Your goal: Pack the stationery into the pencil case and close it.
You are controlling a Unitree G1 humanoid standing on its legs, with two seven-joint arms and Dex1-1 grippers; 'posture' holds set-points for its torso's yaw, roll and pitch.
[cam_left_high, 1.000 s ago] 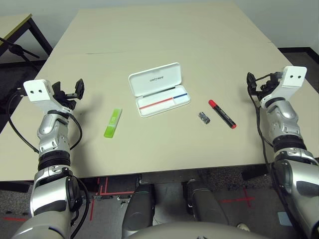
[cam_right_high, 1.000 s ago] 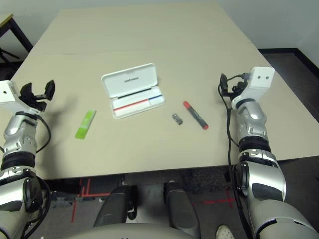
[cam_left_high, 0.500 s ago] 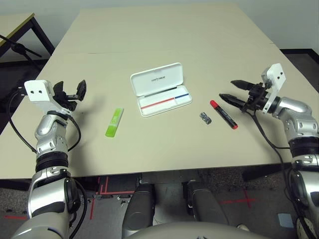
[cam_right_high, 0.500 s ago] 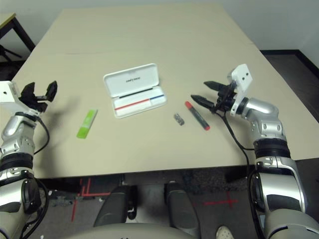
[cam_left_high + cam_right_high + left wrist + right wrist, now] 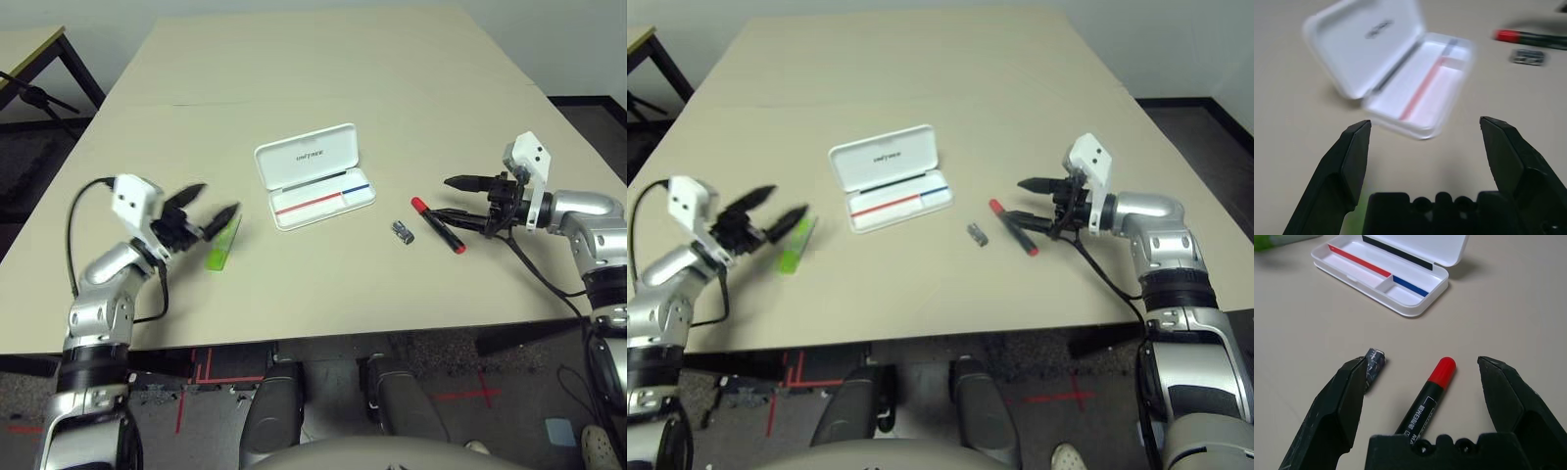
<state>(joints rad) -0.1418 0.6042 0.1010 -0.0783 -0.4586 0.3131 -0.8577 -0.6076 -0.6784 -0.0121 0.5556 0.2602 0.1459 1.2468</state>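
The white pencil case [image 5: 313, 176] lies open at mid-table, lid laid back, a red-and-blue stripe in its tray [image 5: 1383, 276]. A lime-green highlighter [image 5: 223, 243] lies to its left. My left gripper [image 5: 217, 198] hovers open just over the highlighter's far end, pointing toward the case. To the case's right lie a small grey clip [image 5: 403, 232] and a black marker with a red cap [image 5: 437, 224]. My right gripper [image 5: 440, 197] stands open low over the marker's capped end; the marker [image 5: 1427, 396] lies between the two spread fingers, untouched.
The tan table [image 5: 323, 78] stretches far behind the case, with a seam across it. Its front edge [image 5: 323, 338] runs close below the items. A black stand [image 5: 39, 98] sits off the table's left side.
My left arm has swung down and inward from the table's left edge to the highlighter. My right gripper has edged a little lower and closer over the marker. Both stay open.
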